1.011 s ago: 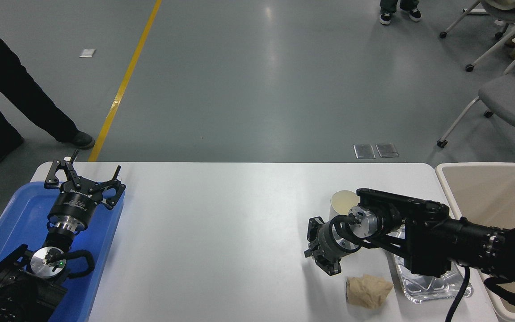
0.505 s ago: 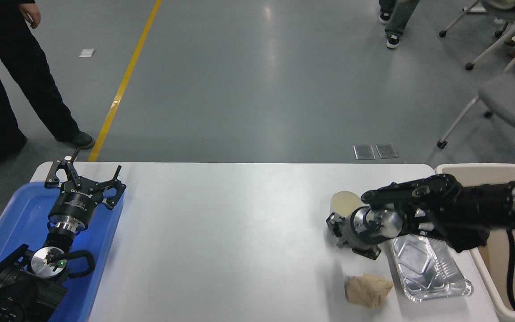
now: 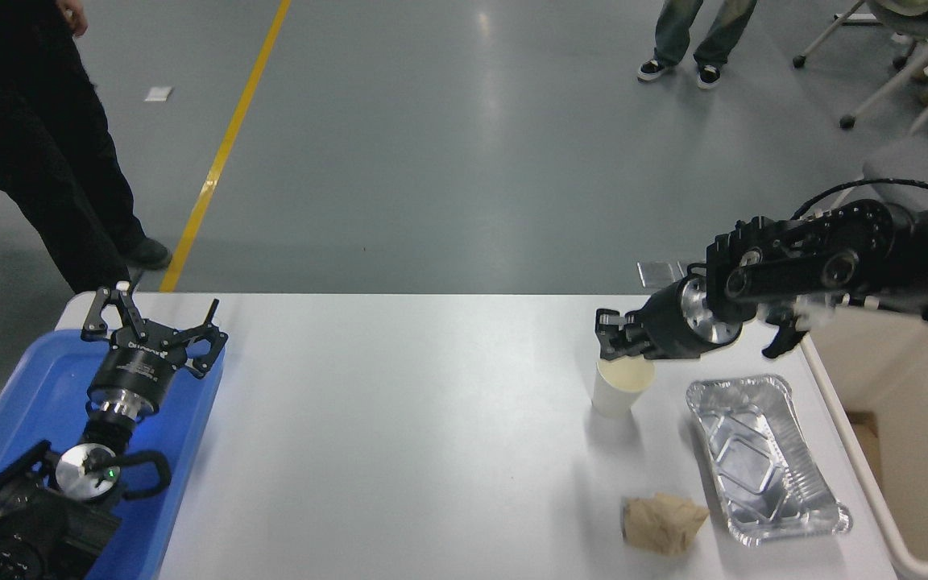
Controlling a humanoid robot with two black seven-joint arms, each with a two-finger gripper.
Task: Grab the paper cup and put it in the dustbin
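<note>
The white paper cup (image 3: 615,388) stands upright on the white table (image 3: 399,419), right of the middle, with its cream inside showing. My right gripper (image 3: 619,335) hangs just above and behind the cup's far rim, its arm coming in from the right edge. It is shut. The cup stands on the table, not held. The beige dustbin (image 3: 907,379) stands at the table's right end, partly behind the right arm. My left gripper (image 3: 154,321) is parked open over the blue tray (image 3: 21,403) at the lower left.
A rectangular foil tray (image 3: 762,455) lies between the cup and the dustbin. A crumpled brown paper wad (image 3: 661,522) lies near the front edge. A person (image 3: 37,153) stands at the far left; another person's legs (image 3: 693,36) and chairs show beyond.
My right arm has lifted and swung from in front of the cup, over the foil tray, to above and behind the cup. The cup has stayed in place. The people have shifted.
</note>
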